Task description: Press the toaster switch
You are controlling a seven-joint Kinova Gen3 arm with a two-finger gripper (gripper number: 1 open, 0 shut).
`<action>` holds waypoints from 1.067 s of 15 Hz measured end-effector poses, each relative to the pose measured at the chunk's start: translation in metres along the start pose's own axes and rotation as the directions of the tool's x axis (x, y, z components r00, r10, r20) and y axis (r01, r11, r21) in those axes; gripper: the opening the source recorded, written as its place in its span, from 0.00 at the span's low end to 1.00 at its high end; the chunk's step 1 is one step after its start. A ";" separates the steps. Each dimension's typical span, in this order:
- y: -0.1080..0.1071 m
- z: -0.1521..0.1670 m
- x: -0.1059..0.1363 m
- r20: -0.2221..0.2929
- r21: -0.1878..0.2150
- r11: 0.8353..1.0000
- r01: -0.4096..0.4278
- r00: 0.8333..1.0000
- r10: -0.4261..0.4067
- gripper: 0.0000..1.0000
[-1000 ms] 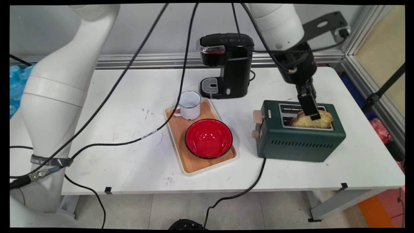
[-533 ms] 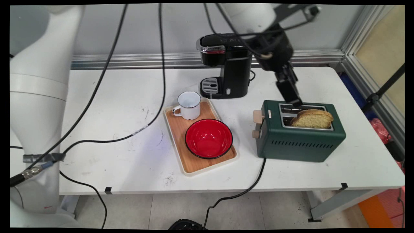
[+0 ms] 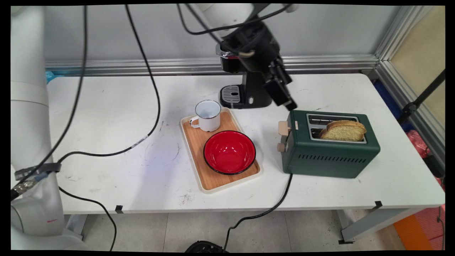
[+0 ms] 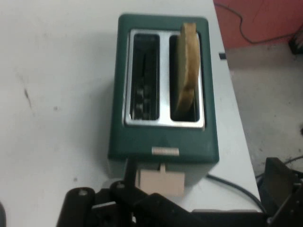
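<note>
A dark green toaster (image 3: 327, 156) stands on the right of the white table. A slice of toasted bread (image 3: 344, 130) sticks up from its near slot; the far slot (image 3: 320, 120) holds nothing. My gripper (image 3: 285, 102) hangs open and holds nothing, just above and left of the toaster's lever end, in front of the coffee machine. The hand view looks down on the toaster (image 4: 163, 137), with the bread (image 4: 188, 66) in the right slot and the beige lever (image 4: 161, 182) close above my linkage. One finger (image 4: 279, 182) shows at the lower right.
A black coffee machine (image 3: 256, 71) stands at the back behind my gripper. A wooden tray (image 3: 213, 177) in the middle carries a white mug (image 3: 208, 115) and a red bowl (image 3: 229, 152). The toaster's cord (image 3: 270, 209) drops over the front edge. Black cables (image 3: 142, 117) trail across the left half.
My gripper has let go of the bread, risen from the toaster's near slot and swung left toward the coffee machine. The bread stays in the slot.
</note>
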 end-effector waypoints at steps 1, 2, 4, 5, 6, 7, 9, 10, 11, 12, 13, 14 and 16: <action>0.001 -0.002 -0.004 0.003 0.002 1.000 0.005 1.000 -0.005 1.00; 0.003 -0.003 -0.010 0.007 0.006 1.000 0.012 1.000 -0.012 1.00; 0.006 -0.003 -0.021 0.017 0.018 1.000 0.022 1.000 -0.023 1.00; 0.007 -0.002 -0.024 0.022 0.024 0.999 0.025 0.999 -0.025 1.00; 0.007 0.001 -0.028 0.028 0.032 0.999 0.026 0.999 -0.027 1.00; 0.007 0.004 -0.031 0.034 0.040 0.999 0.026 0.999 -0.027 1.00; 0.007 0.010 -0.035 0.045 0.052 0.998 0.023 0.999 -0.025 1.00; 0.007 0.014 -0.037 0.049 0.057 0.998 0.020 0.999 -0.023 1.00; 0.006 0.017 -0.038 0.052 0.059 0.998 0.016 0.998 -0.019 1.00; 0.007 0.020 -0.039 0.053 0.059 0.998 0.010 0.998 -0.013 0.00; 0.007 0.023 -0.040 0.054 0.058 0.998 0.003 0.999 -0.006 0.00; 0.007 0.026 -0.041 0.055 0.057 0.998 -0.003 0.998 -0.001 0.00; 0.007 0.031 -0.044 0.058 0.058 0.998 -0.012 0.998 0.008 0.00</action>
